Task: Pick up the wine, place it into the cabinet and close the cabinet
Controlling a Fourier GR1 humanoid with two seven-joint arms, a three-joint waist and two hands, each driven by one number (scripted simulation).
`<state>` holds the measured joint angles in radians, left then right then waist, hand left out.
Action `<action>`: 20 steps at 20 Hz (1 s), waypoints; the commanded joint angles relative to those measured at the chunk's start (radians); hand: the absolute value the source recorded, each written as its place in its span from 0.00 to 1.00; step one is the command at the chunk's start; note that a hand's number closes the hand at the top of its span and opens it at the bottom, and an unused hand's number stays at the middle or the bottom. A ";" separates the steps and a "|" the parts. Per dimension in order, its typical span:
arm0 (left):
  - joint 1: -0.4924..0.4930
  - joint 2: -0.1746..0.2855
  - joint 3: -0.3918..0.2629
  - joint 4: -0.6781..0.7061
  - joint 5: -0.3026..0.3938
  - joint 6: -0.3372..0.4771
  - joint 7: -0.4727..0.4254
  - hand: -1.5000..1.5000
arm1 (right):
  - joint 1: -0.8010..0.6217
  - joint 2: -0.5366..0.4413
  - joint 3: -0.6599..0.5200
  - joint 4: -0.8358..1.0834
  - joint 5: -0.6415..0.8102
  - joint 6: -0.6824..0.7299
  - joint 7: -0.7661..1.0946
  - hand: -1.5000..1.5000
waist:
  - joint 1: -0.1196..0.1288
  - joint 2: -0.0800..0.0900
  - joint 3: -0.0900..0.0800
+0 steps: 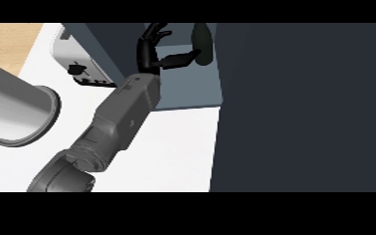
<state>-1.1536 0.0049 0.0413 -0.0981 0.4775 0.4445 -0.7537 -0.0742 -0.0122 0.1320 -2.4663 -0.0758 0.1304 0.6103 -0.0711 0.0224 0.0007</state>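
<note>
Wine is standing on the cabinet shelf, at its far right, and its long axis is showing as a dark streak running from near to far, so I am judging it to be upright. The left hand is hovering just to the bottle's left. Its fingers are bending loosely on the far side, apart from the glass. The thumb is pointing right, with its tip touching the bottle or just beside it; I cannot tell which. Nothing is curling round the bottle, so the hand is reading as released. The right hand is not showing anywhere, so the left hand is the nearer one.

The wide dark panel at the right is looking like the open door. It is lying to the right of both hand and bottle, so closing it is calling for the hand to come out toward the near side first.

Counting: one bottle, one cabinet, one hand, one white toaster at the far left, and one grey round cylinder at the left edge of the counter.
</note>
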 commanded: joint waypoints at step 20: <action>0.065 0.000 0.010 0.008 -0.037 0.017 -0.089 0.00 | 0.077 -0.010 -0.013 -0.091 -0.077 0.028 0.003 0.00 | -0.015 0.003 -0.001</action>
<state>-1.1067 0.0011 0.0450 -0.0922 0.4415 0.4642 -0.8193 -0.0673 -0.0072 0.1353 -2.4570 -0.0816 0.1402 0.5904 -0.0816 0.0271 0.0008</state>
